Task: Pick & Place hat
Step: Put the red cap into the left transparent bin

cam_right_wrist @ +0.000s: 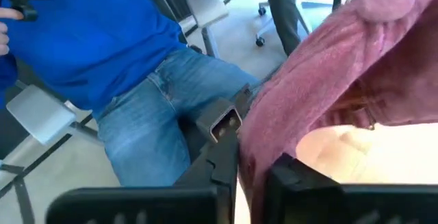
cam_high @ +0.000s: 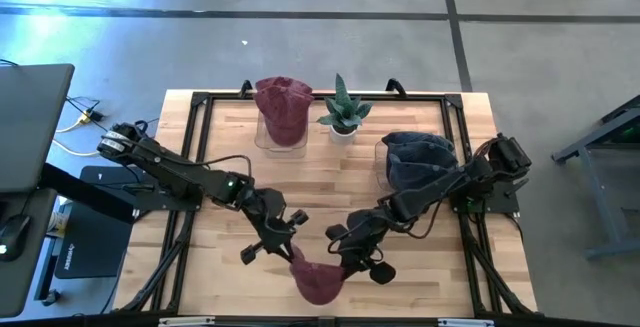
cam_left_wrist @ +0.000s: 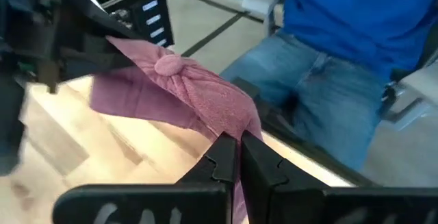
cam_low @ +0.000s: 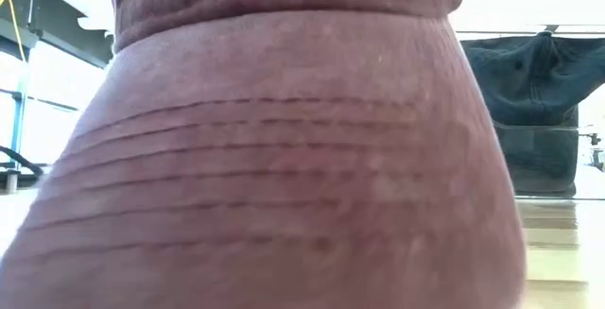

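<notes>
At the lower centre of the wooden bench (cam_high: pixel 330 182), we saw the soft maroon fabric cap (cam_high: pixel 318 280). The left claw (cam_high: pixel 293 250) was clamped on its edge. The right claw (cam_high: pixel 347 267) gripped the opposite edge.

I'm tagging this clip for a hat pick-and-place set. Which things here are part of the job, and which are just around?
Part of the job:
- maroon hat at the table's near edge
- left gripper, shut on the hat's edge
- right gripper, shut on its other edge

Just around:
- second maroon hat on a clear stand
- dark blue hat
- potted plant
- seated person
</notes>
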Available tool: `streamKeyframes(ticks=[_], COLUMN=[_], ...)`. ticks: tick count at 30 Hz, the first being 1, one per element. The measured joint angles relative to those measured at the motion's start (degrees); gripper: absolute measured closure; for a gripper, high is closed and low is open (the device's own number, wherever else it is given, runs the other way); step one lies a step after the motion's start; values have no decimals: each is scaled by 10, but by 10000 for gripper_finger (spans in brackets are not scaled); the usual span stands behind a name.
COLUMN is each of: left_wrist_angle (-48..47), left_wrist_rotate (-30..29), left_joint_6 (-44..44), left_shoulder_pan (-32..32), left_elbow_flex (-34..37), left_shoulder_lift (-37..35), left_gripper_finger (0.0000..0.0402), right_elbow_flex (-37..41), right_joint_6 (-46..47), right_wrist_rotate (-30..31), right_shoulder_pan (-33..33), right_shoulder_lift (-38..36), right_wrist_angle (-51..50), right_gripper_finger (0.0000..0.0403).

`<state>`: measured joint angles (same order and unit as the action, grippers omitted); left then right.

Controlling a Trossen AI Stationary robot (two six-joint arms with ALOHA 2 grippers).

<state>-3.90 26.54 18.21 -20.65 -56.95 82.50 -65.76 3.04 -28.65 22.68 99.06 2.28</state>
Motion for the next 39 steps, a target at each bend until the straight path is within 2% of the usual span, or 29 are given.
streamKeyframes(ticks=[4,7,17,21,24,29,35,39], left_wrist_angle=[29,57,119,163,211,225,258,263], left_wrist_rotate=[27,22,45,115,164,173,234,219], left_joint_6=[-20,-29,-113,-114,-128,-131,-142,-142], left_shoulder_pan=[0,0,0,-1,-8,-22,-58,-75], left_elbow_flex=[0,0,1,0,0,0,0,-1], left_shoulder_lift=[3,24,104,140,162,170,161,152], left_gripper_finger=[387,357,163,123,118,135,195,234], right_elbow_flex=[-6,-6,-6,-6,-6,-6,-6,-6], right_joint_6=[-19,-25,-18,-17,-14,13,34,40], right_wrist_rotate=[-4,-5,72,104,123,125,126,127], right_shoulder_pan=[0,3,15,27,37,51,74,85], right_shoulder_lift=[-2,-2,-2,-2,-2,-2,-2,-2], right_wrist_angle=[6,9,-19,-41,-46,-48,-49,-41], right_gripper_finger=[396,392,393,398,398,397,395,395])
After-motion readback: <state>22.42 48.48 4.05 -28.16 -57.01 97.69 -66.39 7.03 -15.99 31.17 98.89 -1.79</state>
